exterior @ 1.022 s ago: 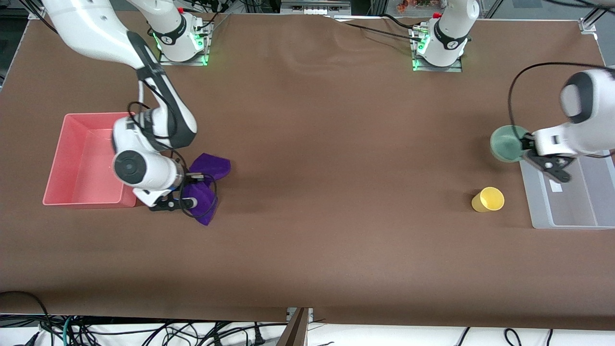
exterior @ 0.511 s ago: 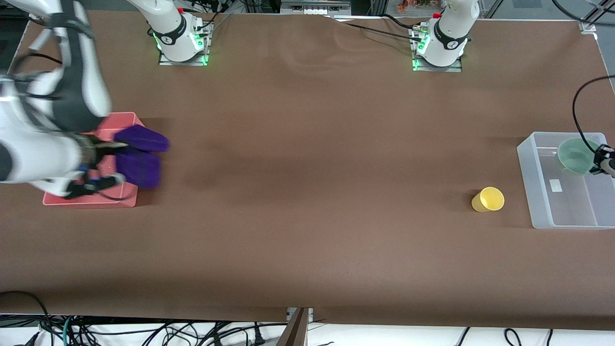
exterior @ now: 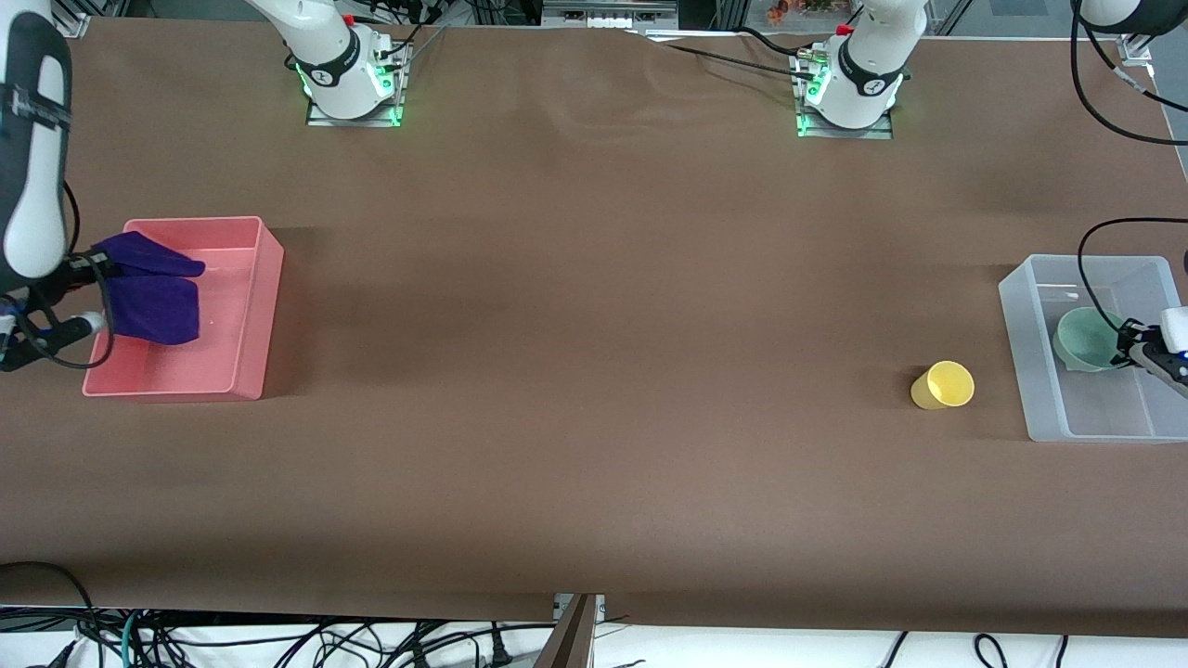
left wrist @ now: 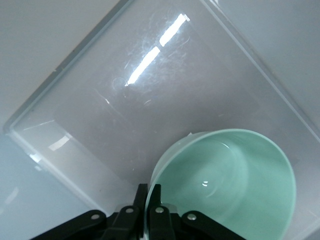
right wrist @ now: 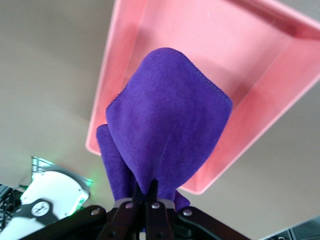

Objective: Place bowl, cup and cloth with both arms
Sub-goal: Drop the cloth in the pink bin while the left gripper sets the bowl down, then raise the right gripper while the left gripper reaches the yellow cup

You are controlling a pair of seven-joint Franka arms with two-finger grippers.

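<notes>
My left gripper (exterior: 1134, 349) is shut on the rim of the pale mint-green bowl (exterior: 1086, 340) and holds it inside the clear plastic bin (exterior: 1014, 306). In the left wrist view the bowl (left wrist: 235, 180) hangs over the bin's floor (left wrist: 165, 95), with my left gripper (left wrist: 148, 200) pinching its rim. My right gripper (exterior: 91, 295) is shut on the purple cloth (exterior: 153, 297), which hangs over the pink bin (exterior: 251, 315). In the right wrist view the cloth (right wrist: 170, 130) drapes from my right gripper (right wrist: 145, 192) over the pink bin (right wrist: 260, 65). The yellow cup (exterior: 943, 385) stands on the table beside the clear bin.
The brown table cover (exterior: 594, 325) spans the space between the two bins. The arm bases (exterior: 348, 70) (exterior: 849, 79) stand along the table edge farthest from the front camera. Cables hang below the table edge nearest to the camera.
My right gripper carried the cloth from the table to over the pink bin. My left gripper carried the bowl from beside the clear bin to inside it and lowered it.
</notes>
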